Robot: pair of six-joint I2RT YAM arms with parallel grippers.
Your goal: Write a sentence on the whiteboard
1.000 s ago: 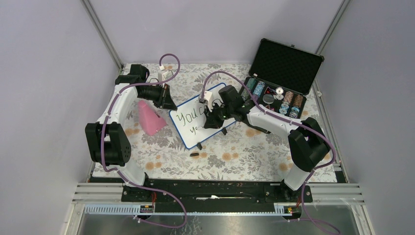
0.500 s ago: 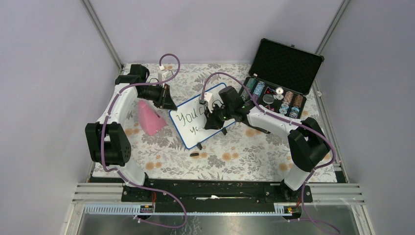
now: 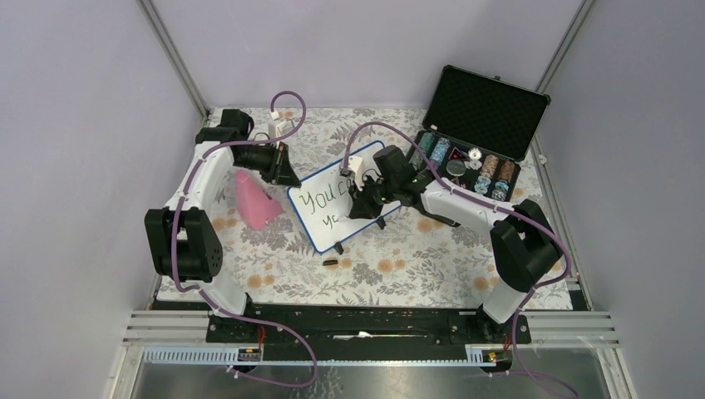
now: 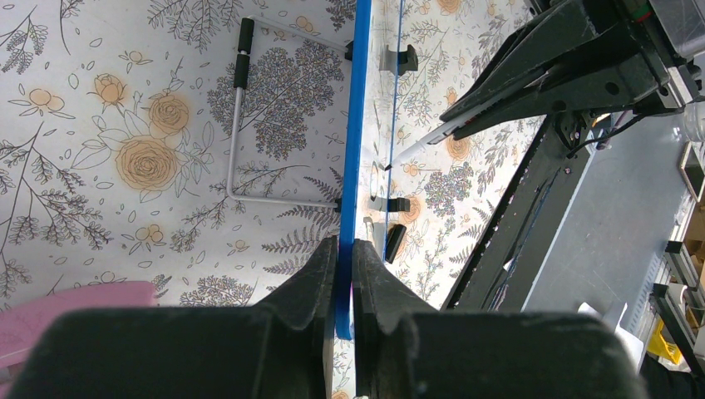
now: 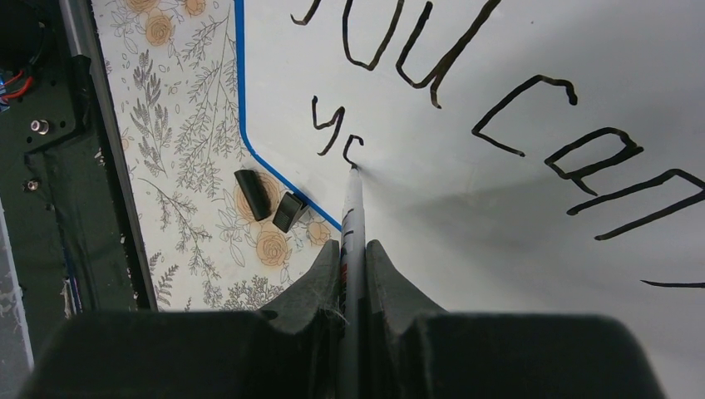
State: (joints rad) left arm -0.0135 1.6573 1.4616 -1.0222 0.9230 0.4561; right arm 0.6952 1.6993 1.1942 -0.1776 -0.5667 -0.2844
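**Change from the earlier frame.** The right arm has shifted slightly toward 3 o'clock along the lower line of writing. The whiteboard [image 3: 321, 238], the left arm and all loose items are unchanged.

**Bench and room.** The bench [image 3: 399, 258] carries a floral-print cover. Plain lavender walls enclose it, with metal frame posts at the far corners. An open black case [image 3: 486, 108] stands at 2 o'clock, with stacked round chips in its lower half.

**Whiteboard.** It sits at bench centre, blue-framed, with a wire stand [image 4: 237, 141] behind it. A pink block [image 3: 256, 199] lies at its 9 o'clock. A small black piece [image 3: 330, 263] lies at its 6 o'clock.

**Fingers.**
- The left gripper [image 4: 344, 245] fingers are pressed onto the board's blue frame edge at the board's 10 o'clock corner, pinching it.
- The right gripper [image 5: 353, 249] fingers are closed on a marker [image 5: 353, 208]. Its tip touches the board surface.

**Sentence.** The sentence [image 5: 465, 91] reads "You can" on the upper line. The lower line reads "yc", ending at the marker tip. Two black clip feet [image 5: 251, 194] hold the board's lower edge.
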